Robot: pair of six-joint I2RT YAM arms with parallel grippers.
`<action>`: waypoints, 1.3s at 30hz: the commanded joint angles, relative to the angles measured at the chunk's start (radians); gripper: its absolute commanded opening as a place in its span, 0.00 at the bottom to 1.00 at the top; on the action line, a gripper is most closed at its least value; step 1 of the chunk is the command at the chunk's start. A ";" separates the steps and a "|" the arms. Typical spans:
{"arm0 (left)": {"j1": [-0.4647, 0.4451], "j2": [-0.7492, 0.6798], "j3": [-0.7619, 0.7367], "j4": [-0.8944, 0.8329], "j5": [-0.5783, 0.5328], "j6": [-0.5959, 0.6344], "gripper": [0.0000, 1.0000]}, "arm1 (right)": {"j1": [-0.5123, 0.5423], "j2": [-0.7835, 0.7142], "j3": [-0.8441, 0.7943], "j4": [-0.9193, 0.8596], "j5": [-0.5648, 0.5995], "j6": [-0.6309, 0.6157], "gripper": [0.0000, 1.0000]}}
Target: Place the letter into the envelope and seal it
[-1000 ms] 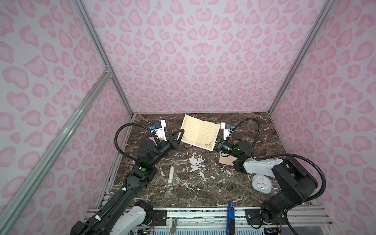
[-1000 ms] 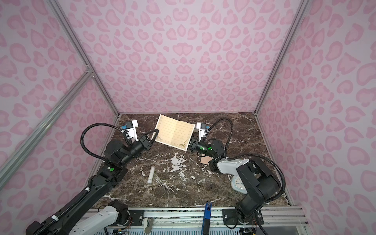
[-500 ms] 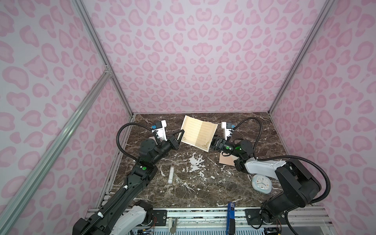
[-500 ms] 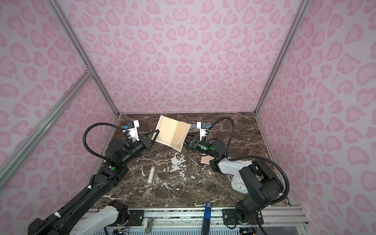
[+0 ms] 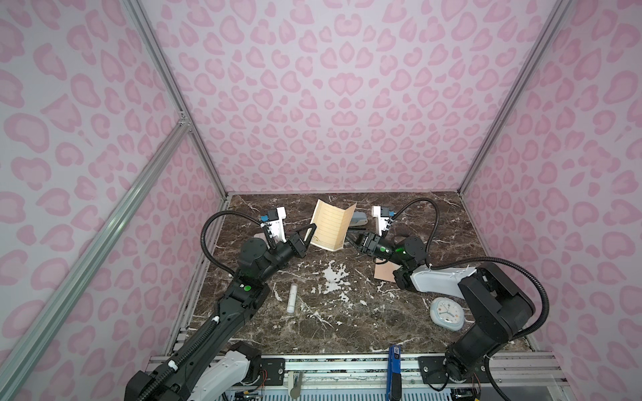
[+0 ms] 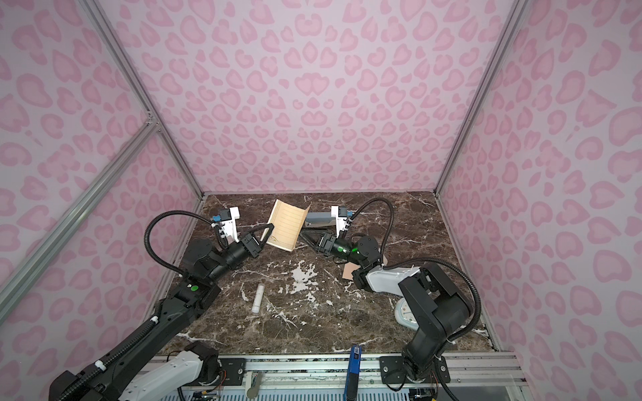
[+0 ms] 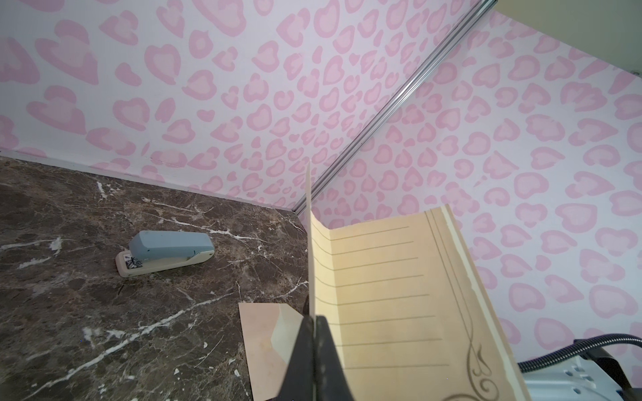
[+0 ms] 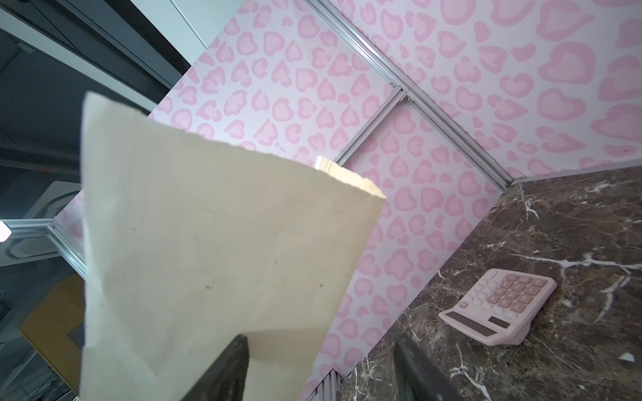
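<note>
Okay, status: still early, nothing is in the envelope (image 5: 385,273) yet. It lies flat on the counter (image 5: 347,312), half under my right arm in both top views, and the left wrist view shows its paler flap not folded down. The letter (image 5: 330,225) is up in the air near the back wall, off the counter. Left end effector (image 5: 310,233) is pressed together on the letter's lower left edge; the left wrist view shows both pads clamped on the paper with the ruled face toward the camera. Right end effector (image 5: 350,239) has its jaws spread and holds nothing. It sits just beside the letter's lower right corner, with the blank back of the sheet in front of its wrist camera. I can't tell whether one finger touches the paper. Left to do: finish the fold, slide it in, close the flap, seal. Versus a second ago: the sheet hung wide and nearly flat between the two end effectors. Now it is creased into a narrow V with the right panel standing up. Left grip looks unchanged, and the envelope hasn't moved.
</note>
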 commanded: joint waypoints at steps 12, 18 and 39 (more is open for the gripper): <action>0.001 -0.015 -0.011 0.059 0.017 -0.007 0.04 | 0.045 0.077 0.048 0.110 0.023 0.041 0.56; 0.001 -0.025 -0.011 0.053 0.016 -0.001 0.04 | 0.061 0.087 0.054 0.119 0.017 0.039 0.51; 0.002 -0.041 -0.018 0.044 0.012 0.007 0.04 | 0.077 0.101 0.066 0.147 -0.001 0.045 0.27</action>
